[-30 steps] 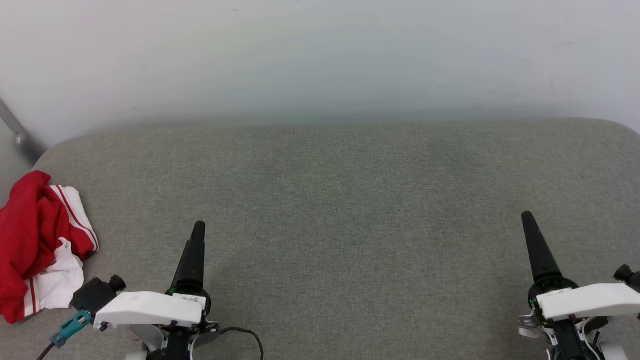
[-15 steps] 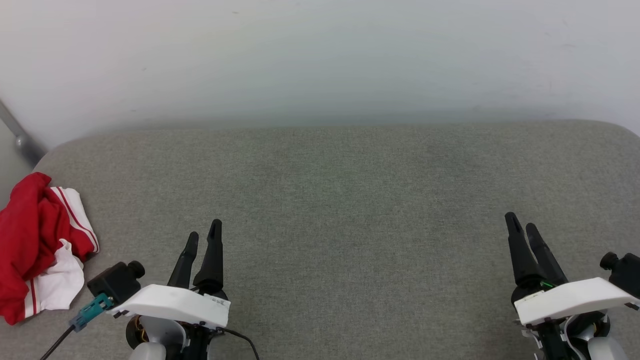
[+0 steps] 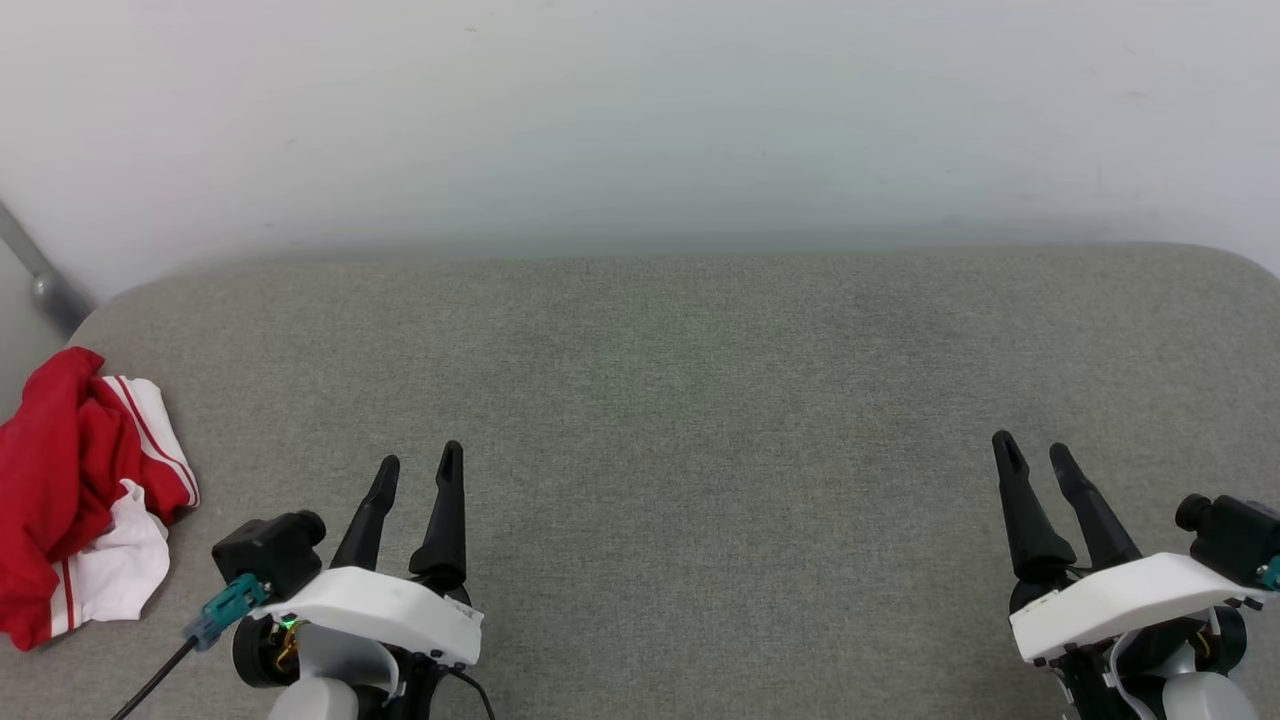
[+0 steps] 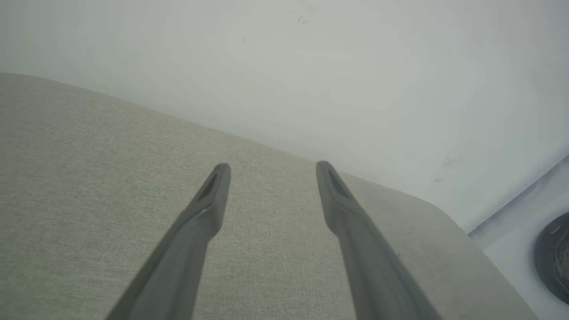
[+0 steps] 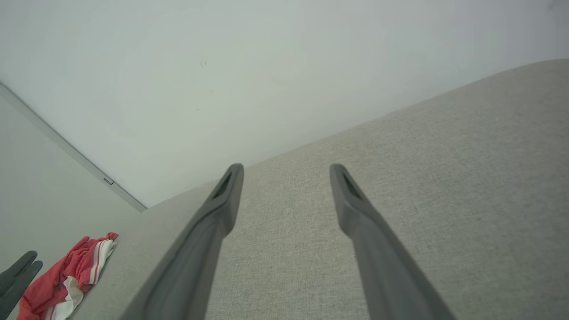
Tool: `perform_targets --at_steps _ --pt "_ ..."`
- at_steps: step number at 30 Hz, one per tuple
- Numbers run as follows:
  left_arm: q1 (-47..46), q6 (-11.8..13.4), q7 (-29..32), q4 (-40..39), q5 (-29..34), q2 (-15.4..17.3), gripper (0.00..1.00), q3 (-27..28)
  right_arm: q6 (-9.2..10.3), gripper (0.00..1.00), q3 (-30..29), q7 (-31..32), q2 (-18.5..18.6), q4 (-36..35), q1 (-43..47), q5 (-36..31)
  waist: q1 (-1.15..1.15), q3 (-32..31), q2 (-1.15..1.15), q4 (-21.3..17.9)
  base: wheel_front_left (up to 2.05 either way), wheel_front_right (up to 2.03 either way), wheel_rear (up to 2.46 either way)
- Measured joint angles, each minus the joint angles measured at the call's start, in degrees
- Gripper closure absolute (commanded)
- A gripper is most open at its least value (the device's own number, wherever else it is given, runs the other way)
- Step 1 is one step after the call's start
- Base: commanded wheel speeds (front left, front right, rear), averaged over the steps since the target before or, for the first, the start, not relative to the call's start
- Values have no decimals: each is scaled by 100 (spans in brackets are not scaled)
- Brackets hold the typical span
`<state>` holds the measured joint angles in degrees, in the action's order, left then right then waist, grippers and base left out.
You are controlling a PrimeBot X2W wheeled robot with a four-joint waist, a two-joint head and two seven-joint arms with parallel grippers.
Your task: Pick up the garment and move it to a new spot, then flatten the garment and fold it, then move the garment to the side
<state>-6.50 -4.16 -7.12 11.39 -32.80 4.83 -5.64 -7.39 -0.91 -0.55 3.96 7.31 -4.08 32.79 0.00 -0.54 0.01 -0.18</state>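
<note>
Head view is showing me the garment (image 3: pixel 70 490) lying crumpled at the far left edge of the grey pad (image 3: pixel 700 400), its red cloth bunched up and a white sleeve with red stripes facing the middle of the pad. The left gripper (image 3: pixel 420 455) is sitting low in the picture, to the right of the garment and apart from it. Its two dark fingers are standing spread, with bare pad showing between them and nothing caught there. The right gripper (image 3: pixel 1031 446) is sitting at the lower right, well apart from the garment, and its fingers are likewise standing apart and holding nothing. A teal plug (image 3: pixel 225 605) with a dark cable is hanging off the left wrist. The pale wall (image 3: pixel 640 120) is running behind the pad, and a grey bar (image 3: pixel 35 270) is slanting down it at the far left. Looking along the left gripper (image 4: pixel 273 165) from its own wrist, I am seeing both fingers splayed over the pad, with a dark round shape (image 4: pixel 553 258) at the right edge that I cannot make out. From the right wrist, the right gripper (image 5: pixel 286 166) is gaping the same way, and the garment (image 5: pixel 66 275) is lying in the lower left corner, just beside the dark tips of the left gripper.
</note>
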Motion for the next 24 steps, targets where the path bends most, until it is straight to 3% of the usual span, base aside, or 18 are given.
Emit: perform_targets --at_steps 24 --pt "-170 274 -348 92 1393 241 0 -393 -1 0 -24 38 -66 -346 75 -1559 0 17 0 -4 0 0 0"
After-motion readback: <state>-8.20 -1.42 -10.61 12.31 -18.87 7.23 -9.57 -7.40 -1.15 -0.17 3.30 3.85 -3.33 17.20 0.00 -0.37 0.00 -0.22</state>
